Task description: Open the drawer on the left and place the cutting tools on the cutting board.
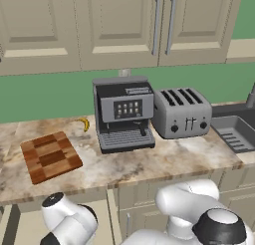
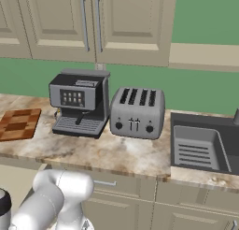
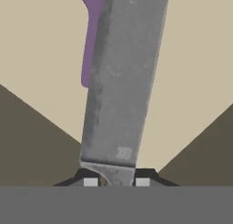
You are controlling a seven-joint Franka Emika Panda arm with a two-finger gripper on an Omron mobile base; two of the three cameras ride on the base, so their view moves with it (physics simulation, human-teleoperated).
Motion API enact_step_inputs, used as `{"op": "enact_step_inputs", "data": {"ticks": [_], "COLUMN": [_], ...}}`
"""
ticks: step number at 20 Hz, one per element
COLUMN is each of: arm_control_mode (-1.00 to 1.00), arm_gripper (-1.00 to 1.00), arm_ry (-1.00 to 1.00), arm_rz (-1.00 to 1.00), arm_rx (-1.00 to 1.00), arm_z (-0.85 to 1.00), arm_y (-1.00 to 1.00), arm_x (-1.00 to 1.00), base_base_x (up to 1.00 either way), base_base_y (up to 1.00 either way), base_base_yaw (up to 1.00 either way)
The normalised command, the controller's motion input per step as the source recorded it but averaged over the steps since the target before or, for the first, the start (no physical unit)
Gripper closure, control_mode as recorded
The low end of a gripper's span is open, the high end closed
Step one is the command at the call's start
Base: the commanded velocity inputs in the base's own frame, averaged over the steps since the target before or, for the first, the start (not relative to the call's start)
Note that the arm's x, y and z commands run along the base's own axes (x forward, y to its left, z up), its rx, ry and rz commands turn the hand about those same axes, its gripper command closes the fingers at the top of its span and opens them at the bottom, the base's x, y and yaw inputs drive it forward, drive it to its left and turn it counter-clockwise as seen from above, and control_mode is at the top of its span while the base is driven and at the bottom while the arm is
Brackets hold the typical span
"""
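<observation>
The cutting board (image 1: 51, 156) is lying at the left end of the table (image 1: 164, 162), well apart from the coffee machine (image 1: 123, 112), with the toaster (image 1: 181, 112) just beside it on the right. In the hand view, the gripper (image 3: 116, 181) is pinching a grey knife blade (image 3: 123, 77); a purple tool (image 3: 91, 41) is lying partly hidden behind it on a beige surface.

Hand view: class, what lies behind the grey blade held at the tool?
Behind the grey blade, a purple cutting tool lies on a beige surface. One purple arm shows; the blade covers the rest. The tool grips the blade's base.
</observation>
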Motion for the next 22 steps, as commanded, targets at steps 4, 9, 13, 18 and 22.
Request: {"op": "enact_step_inputs", "data": {"ticks": [4, 9, 13, 18, 22], "arm_control_mode": [-1.0, -1.0, -1.0, -1.0, -1.0], "arm_gripper": [1.0, 1.0, 1.0, 1.0, 1.0], "arm_ry": [-0.01, -0.02, -0.01, -0.01, -0.01], "arm_rz": [0.0, 0.0, 0.0, 0.0, 0.0], "arm_rx": [0.03, 0.0, 0.0, 0.0, 0.0], "arm_z": [0.17, 0.32, 0.37, 0.33, 0.28], "arm_y": [-0.09, -0.13, -0.17, -0.14, -0.15], "arm_x": [-0.03, 0.0, 0.0, 0.01, 0.08], "base_base_x": [0.0, 0.0, 0.0, 0.0, 0.0], "base_base_y": [0.0, 0.0, 0.0, 0.0, 0.0], "base_base_yaw": [0.0, 0.0, 0.0, 0.0, 0.0]}}
